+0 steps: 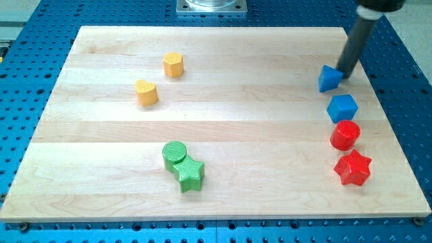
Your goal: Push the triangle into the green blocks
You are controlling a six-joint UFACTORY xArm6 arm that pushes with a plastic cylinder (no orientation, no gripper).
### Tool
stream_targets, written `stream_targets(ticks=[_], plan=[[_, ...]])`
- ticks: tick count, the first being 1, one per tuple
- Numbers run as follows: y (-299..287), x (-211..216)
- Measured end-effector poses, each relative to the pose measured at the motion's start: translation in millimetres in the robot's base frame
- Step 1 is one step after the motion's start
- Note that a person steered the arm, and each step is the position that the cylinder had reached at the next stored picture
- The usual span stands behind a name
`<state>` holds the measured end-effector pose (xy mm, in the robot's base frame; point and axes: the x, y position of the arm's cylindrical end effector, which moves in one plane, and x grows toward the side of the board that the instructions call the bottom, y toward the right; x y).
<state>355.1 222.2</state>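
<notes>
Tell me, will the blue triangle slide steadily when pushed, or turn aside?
The blue triangle looks rigid and lies flat, so it probably slides without tipping. My tip touches its right corner, off-centre, so it may rotate. The wooden board looks smooth.

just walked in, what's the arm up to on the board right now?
The arm's rod has my tip at the upper right edge of the blue triangle, touching it or nearly so, near the view's top right. The target, a green cylinder and green star touching each other, sits at lower centre, well apart from the triangle. Below the triangle lie a blue cube, a red cylinder and a red star. Two yellow blocks sit upper left.
</notes>
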Motion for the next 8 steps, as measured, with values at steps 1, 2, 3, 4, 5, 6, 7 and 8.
stream_targets(ticks=[1,2,3,4,5,6,7,8], plan=[[-123.1,23.6],[-87.1,-5.4],[-9.7,-8.3],[-52.2,61.0],[-176.9,94.4],[-163.2,91.6],[-95.2,67.7],[-138.5,118.2]])
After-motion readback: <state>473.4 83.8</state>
